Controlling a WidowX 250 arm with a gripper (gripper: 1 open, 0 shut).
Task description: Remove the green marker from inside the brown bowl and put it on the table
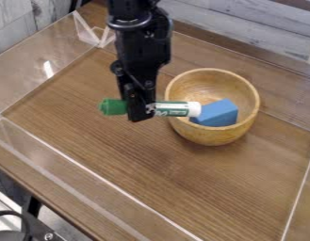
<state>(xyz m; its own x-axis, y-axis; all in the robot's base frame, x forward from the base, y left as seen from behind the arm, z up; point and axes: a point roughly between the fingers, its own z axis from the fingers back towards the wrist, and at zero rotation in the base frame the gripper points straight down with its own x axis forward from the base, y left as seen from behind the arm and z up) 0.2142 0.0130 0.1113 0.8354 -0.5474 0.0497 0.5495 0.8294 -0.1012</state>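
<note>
Black pincer (pixel 137 102) pointing straight down from a black arm (pixel 138 33), clamped across the middle of the green marker (pixel 164 108). Marker held level, clear of the worktop (pixel 82 160), lifted above the wood just left of the brown bowl (pixel 214 134). Green cap end (pixel 110 107) sticking out to the left of the pincer; white barrel with green lettering running out to the right, its far tip reaching past the bowl's left rim as seen from this camera. Whether the barrel touches the rim: cannot tell. Marker no longer lying inside the bowl.

Bowl sitting on the worktop right of centre, round, light brown, thick-rimmed, upright. Blue block (pixel 219 113) resting inside it, toward the right half, apart from the marker.

Worktop of brown wood grain, bounded by clear acrylic walls (pixel 31 151) on the left, near and far sides. Small clear bracket (pixel 91 34) standing at the far left, behind the arm. Pale planked surface beyond the far wall.

Arm rising out of the top of the view, left of the bowl, hiding part of the far rim area.
</note>
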